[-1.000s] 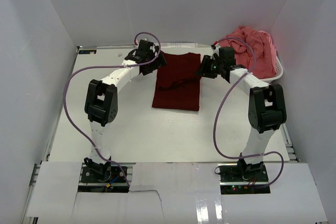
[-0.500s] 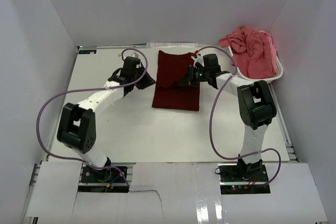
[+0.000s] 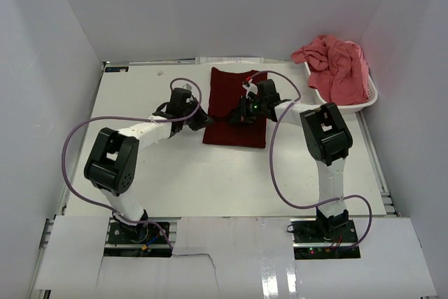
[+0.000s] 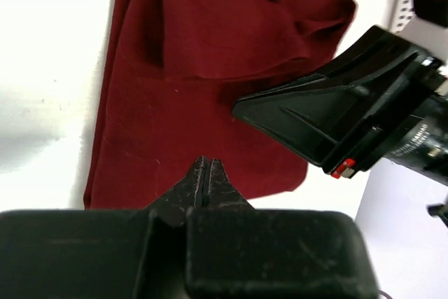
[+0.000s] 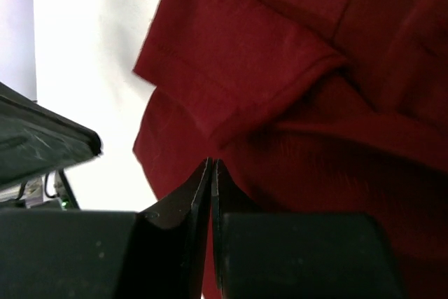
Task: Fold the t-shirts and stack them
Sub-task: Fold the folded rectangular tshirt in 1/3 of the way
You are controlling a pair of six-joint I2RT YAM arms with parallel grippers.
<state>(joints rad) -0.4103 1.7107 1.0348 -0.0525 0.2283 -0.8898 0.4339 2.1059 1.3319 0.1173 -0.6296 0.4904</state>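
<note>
- Only the top view takes in both shirts: the dark maroon t-shirt (image 3: 241, 134) lies folded in a tall rectangle at the far middle of the table (image 3: 182, 173), and the coral pink t-shirt (image 3: 336, 68) is heaped in the basket (image 3: 369, 97) at the far right corner
- From above, the left gripper (image 3: 204, 121) sits at the maroon shirt's left edge and the right gripper (image 3: 236, 115) hangs over its middle, the two tips near each other; how the fingers stand cannot be read from up there
- The left wrist view settles that arm: its fingers (image 4: 196, 187) are pressed together, tips over the shirt's near edge, with no cloth seen between them (the other arm's black fingers cross the right side of this view, also drawn to a point)
- The right wrist view shows its own fingers (image 5: 192, 194) pressed together as well, tips right by a hemmed fold of the maroon cloth; I cannot tell whether they touch it
- Bare table runs along the shirt's left edge and across the whole near half toward the arm bases; the basket is well apart from the maroon shirt, and plain walls (image 3: 231, 12) close in the far side and both flanks
- The right arm's wrist covers part of the shirt's middle from above, both wrist views cut the shirt off at their borders, and the pink cloth hides most of the basket's inside
</note>
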